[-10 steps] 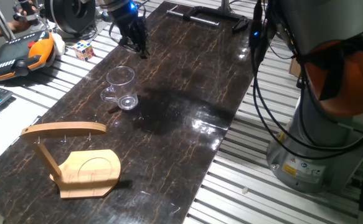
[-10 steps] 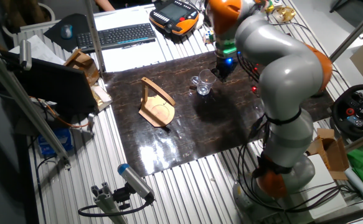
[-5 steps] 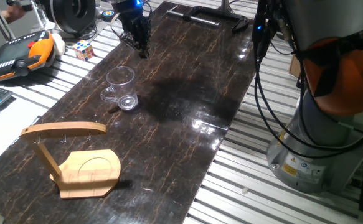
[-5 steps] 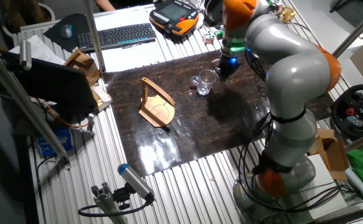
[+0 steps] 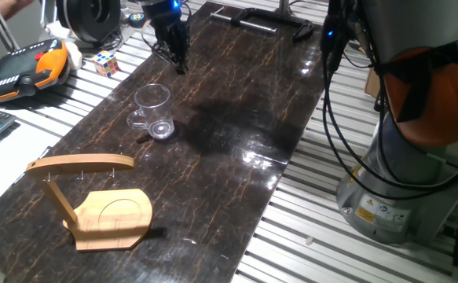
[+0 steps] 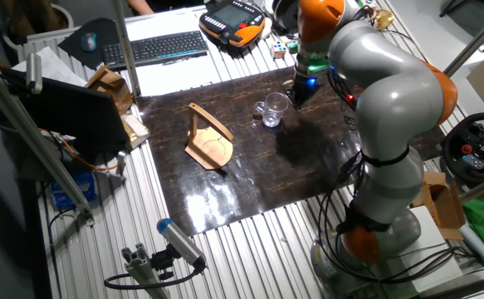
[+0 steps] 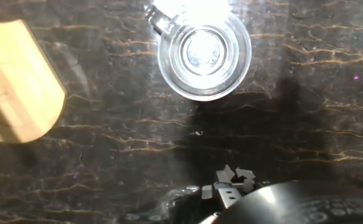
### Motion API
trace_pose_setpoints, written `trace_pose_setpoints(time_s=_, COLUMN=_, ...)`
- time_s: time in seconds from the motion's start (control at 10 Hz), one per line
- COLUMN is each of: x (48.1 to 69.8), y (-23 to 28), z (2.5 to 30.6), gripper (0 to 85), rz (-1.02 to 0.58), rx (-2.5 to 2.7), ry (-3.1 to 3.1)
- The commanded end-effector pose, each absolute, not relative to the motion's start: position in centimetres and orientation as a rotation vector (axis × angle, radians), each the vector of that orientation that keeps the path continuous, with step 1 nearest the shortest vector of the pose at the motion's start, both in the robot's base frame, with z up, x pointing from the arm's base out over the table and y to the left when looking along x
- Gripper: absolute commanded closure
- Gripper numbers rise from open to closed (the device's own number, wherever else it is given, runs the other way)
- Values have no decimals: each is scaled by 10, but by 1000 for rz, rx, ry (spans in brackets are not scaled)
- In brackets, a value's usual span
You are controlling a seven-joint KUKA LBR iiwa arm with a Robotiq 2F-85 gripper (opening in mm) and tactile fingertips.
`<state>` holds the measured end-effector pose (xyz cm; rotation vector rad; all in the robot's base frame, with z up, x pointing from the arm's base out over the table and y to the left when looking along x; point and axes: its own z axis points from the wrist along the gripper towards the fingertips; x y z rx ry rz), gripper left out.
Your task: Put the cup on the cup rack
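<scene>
We count 1 cup (image 5: 152,112), 1 cup rack (image 5: 95,198), 1 Rubik's cube (image 5: 106,62), 1 keyboard (image 6: 158,46) and 1 orange-and-black teach pendant (image 5: 23,69).

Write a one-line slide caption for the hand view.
Top-down view of a clear glass mug on dark marbled table, wooden cup rack base at left.

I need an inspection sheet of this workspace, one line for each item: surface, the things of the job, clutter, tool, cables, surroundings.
Surface: dark marbled table, glossy, with light reflections.
Job's things: cup standing upright, apart from the cup rack, which stands upright; nothing seen on its hooks.
Clutter: puzzle cube beside the table; nothing seen loose on the dark top.
Tool: tool hangs above the table beyond the cup, holding nothing; it is shut.
Cables: black cables hang along the robot base.
Surroundings: keyboard, orange-black handheld controller, cardboard box.
</scene>
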<state>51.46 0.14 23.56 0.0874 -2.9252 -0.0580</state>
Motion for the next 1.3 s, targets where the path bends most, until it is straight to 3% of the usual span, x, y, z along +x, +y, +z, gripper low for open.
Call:
trace_pose_setpoints(time_s=0.0, x=515, y=1, z=236, gripper=840, rz=-28, rx=64, ry=-2930)
trace_pose_setpoints(time_s=0.2, x=515, y=1, z=236, gripper=783, rz=-17, rx=58, ry=-2915)
trace_pose_setpoints(time_s=0.6, x=554, y=14, z=219, gripper=527, rz=25, rx=33, ry=-2987)
trace_pose_setpoints(time_s=1.0, x=585, y=43, z=195, gripper=500, rz=-1, rx=17, ry=-3022)
trace_pose_setpoints(time_s=1.2, x=590, y=53, z=189, gripper=490, rz=14, rx=51, ry=-3029)
